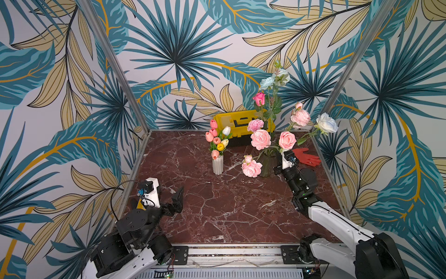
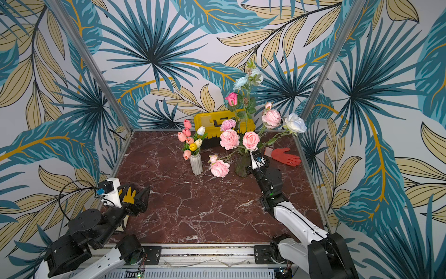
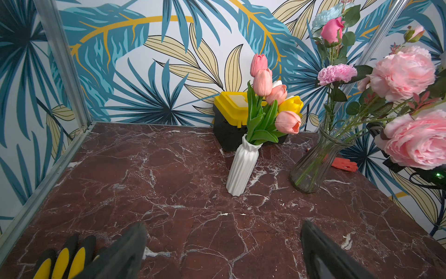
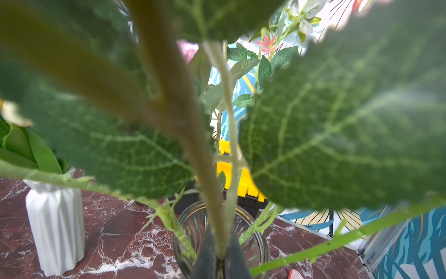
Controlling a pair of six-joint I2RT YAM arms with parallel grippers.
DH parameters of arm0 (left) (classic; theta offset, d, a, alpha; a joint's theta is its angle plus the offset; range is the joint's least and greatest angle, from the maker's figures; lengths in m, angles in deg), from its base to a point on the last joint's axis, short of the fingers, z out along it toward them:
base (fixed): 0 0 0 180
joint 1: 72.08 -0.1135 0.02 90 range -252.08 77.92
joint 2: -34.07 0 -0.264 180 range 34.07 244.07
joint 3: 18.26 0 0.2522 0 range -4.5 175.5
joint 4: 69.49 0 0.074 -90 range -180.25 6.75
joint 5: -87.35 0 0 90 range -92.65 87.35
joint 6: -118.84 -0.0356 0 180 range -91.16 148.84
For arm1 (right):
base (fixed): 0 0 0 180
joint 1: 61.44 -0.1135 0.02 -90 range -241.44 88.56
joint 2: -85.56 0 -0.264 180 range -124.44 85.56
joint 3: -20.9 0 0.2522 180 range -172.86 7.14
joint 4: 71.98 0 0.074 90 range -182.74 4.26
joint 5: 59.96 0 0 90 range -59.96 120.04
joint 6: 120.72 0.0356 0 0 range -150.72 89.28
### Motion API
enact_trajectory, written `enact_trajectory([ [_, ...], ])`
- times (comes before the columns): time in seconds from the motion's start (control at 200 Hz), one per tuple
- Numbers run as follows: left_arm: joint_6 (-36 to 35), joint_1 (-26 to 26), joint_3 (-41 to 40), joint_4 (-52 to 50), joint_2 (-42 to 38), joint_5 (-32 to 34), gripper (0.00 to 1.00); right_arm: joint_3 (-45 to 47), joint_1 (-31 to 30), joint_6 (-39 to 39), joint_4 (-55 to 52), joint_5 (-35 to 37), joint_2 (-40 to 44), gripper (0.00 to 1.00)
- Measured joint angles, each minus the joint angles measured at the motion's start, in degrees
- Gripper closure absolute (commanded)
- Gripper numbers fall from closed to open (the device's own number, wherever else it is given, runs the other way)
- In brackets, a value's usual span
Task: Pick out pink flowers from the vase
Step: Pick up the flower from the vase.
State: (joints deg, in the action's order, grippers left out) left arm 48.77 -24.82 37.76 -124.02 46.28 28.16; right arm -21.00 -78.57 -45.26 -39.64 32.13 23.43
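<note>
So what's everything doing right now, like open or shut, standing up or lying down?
left gripper: open, holding nothing.
right gripper: shut on a green stem.
glass vase: standing up, flowers in it.
white vase: standing up, tulips in it.
yellow toolbox: lid shut.
red glove: lying flat on the table.
</note>
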Motion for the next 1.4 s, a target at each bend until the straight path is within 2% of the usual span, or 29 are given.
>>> enact_trajectory([
  [0.456, 0.0, 0.0, 0.0, 0.0, -1.0, -0.8, 0.01, -12.8, 0.2, 0.6, -20.1, -2.8, 9.1, 1.00],
  [0.726, -0.2, 0.0, 0.7, 0.0, 3.7, -6.2, 0.00, -25.1, 0.2, 1.5, -38.4, -3.7, 15.5, 1.00],
  [0.936, -4.0, 0.0, 1.2, 2.0, 10.1, -17.1, 0.00, -37.5, 0.3, 5.3, -56.2, -6.5, 17.1, 1.00],
  [1.132, -7.5, 0.0, 1.1, 7.2, 12.0, -23.3, 0.05, -43.1, 0.3, 8.2, -67.9, -12.6, 17.7, 1.00],
  [1.257, -9.6, 0.0, 1.1, 12.2, 14.1, -25.9, 0.11, -48.9, 0.3, 10.4, -75.2, -18.0, 14.8, 1.00],
  [1.402, -11.3, 0.0, 0.9, 17.7, 17.6, -28.3, 0.19, -50.1, 0.1, 14.3, -75.8, -23.9, 12.9, 1.00],
])
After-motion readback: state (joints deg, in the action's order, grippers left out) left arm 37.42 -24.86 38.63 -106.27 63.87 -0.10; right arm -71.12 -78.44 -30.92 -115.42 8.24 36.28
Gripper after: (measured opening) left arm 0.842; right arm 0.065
